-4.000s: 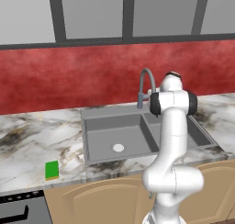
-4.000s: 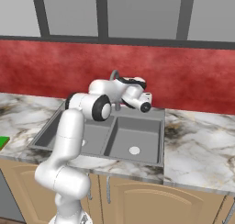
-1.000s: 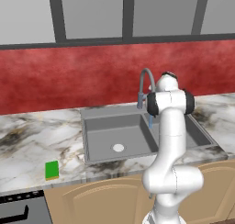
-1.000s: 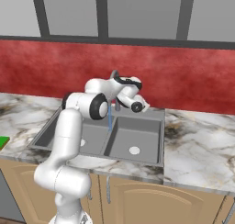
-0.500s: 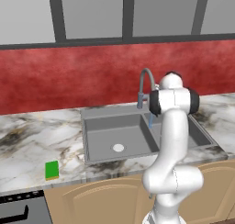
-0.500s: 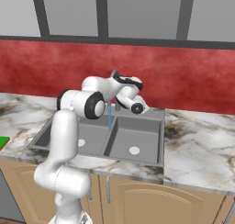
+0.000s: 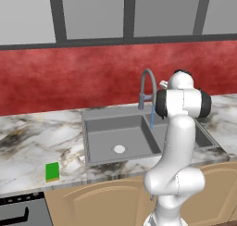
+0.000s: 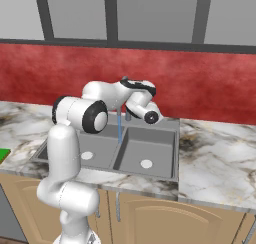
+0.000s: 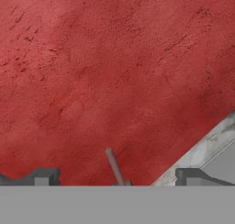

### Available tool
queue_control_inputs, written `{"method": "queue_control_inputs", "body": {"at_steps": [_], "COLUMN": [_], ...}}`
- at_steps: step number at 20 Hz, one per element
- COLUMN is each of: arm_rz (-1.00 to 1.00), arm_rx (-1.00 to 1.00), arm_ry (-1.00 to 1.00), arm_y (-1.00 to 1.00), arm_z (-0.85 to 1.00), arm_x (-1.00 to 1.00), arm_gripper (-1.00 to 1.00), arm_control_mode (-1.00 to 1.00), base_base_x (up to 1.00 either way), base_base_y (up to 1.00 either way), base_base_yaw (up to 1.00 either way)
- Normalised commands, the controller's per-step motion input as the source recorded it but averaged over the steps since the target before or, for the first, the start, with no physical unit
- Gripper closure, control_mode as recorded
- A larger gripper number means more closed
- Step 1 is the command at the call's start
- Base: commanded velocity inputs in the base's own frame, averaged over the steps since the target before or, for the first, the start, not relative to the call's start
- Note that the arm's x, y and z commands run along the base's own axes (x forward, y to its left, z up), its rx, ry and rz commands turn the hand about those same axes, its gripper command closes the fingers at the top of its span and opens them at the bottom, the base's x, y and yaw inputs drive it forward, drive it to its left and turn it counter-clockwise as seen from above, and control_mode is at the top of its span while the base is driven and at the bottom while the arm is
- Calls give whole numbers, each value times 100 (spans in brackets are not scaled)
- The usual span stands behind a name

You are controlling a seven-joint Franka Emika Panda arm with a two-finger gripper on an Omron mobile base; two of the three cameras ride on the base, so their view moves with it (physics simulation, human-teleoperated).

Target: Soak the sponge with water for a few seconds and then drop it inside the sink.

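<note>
Our gripper (image 9: 117, 178) is wide apart, holding nothing, by the faucet (image 7: 147, 84). Water (image 7: 151, 121) runs just below it. The sponge (image 7: 52, 171) lies far away.

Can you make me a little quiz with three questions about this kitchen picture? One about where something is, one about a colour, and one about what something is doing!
1. Where is the sponge?
A. in the sink
B. on the counter left of the sink
C. in the pincer

2. What colour is the wall behind the faucet?
A. red
B. blue
C. white

3. What is the faucet doing?
A. it is turned off
B. it lies broken in the basin
C. water is running from it

Answers:
1 B, the green sponge lies on the marble counter, apart from the sink.
2 A, the wall is red all along the counter.
3 C, a thin blue stream of water falls from the faucet into the sink.
</note>
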Motion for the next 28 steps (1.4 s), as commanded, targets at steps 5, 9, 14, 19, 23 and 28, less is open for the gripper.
{"method": "queue_control_inputs", "body": {"at_steps": [5, 9, 14, 19, 23, 28], "arm_rz": [0, -3, -5, -5, -3, -4], "arm_rx": [7, 11, 11, 6, 0, 1], "arm_ry": [0, 0, 0, 0, 8, 11], "arm_y": [-13, -30, -24, -14, 0, -7], "arm_z": [33, 22, 26, 39, 51, 42], "arm_x": [-53, -64, -73, -72, -61, -78], "arm_gripper": [-100, -100, -100, -100, -100, -100], "arm_control_mode": [-100, -100, -100, -100, -100, -100], "base_base_x": [0, 0, 0, 0, 0, 0], "base_base_y": [0, 0, 0, 0, 0, 0], "base_base_yaw": [0, 0, 0, 0, 0, 0]}}
